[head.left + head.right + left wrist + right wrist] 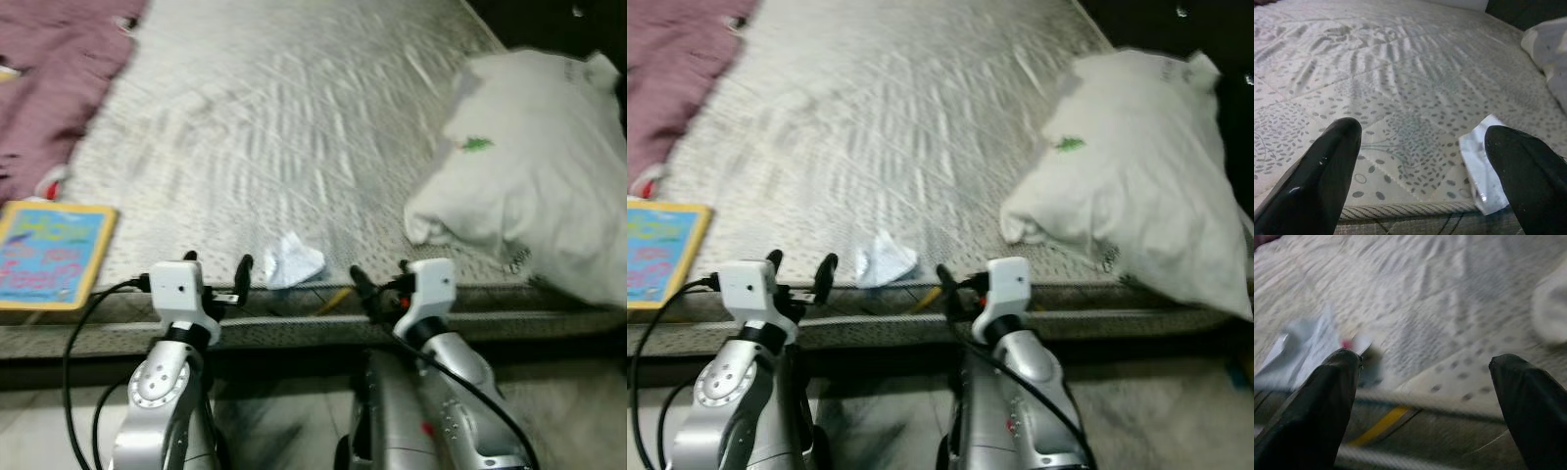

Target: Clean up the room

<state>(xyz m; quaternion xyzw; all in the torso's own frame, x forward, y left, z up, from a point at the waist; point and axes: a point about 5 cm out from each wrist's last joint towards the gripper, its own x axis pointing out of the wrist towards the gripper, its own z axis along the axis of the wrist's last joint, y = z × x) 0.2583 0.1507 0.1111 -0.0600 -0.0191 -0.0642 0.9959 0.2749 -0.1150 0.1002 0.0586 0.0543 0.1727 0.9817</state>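
A crumpled white wrapper [292, 262] lies on the patterned mattress [294, 127] close to its front edge. My left gripper [217, 266] is open just to the wrapper's left, at the mattress edge. In the left wrist view the wrapper [1479, 161] sits beside one black fingertip [1523, 171]. My right gripper [380, 276] is open a little to the wrapper's right, also at the edge. In the blurred right wrist view the wrapper [1303, 347] lies past one finger [1322, 401]. Neither gripper holds anything.
A white pillow [529, 186] lies on the right of the mattress. A maroon blanket [49, 88] covers the far left corner. A colourful picture book [49, 255] rests at the front left edge. Pale floor [274, 421] shows below the bed frame.
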